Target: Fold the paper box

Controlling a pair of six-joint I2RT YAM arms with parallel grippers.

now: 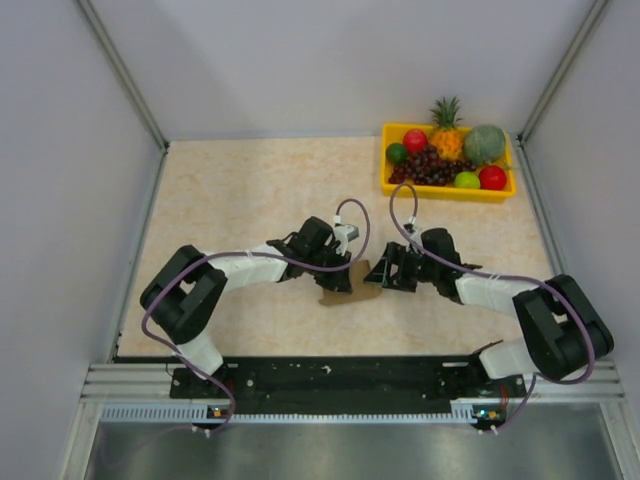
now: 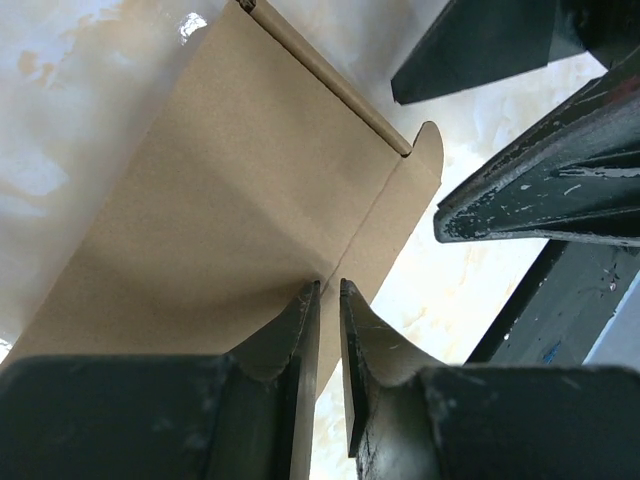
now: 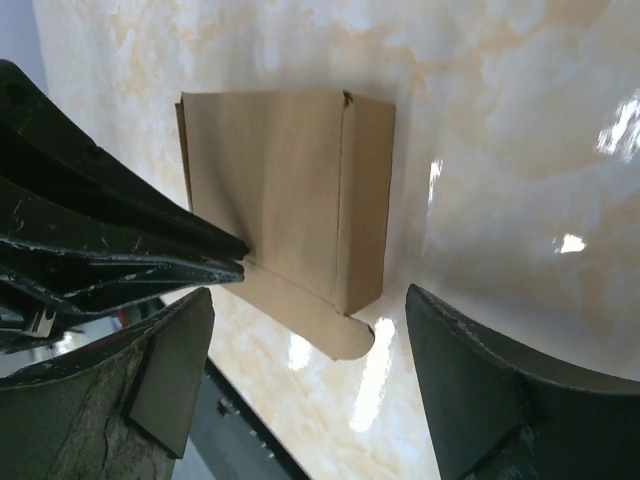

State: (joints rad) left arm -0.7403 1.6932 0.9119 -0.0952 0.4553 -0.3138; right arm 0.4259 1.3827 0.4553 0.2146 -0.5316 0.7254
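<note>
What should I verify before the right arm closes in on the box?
1. Left gripper pressing on the paper box panel: ok.
2. Right gripper open, fingers either side of the box, not touching it: ok.
3. Side wall folded along its crease: ok, as far as the right wrist view shows.
4. Rounded flap tucked in: not ok; it sticks out untucked.
5. Clearance between the two grippers: a small gap; they are very close.
6. Fruit tray away from the work: ok, far right corner.
</note>
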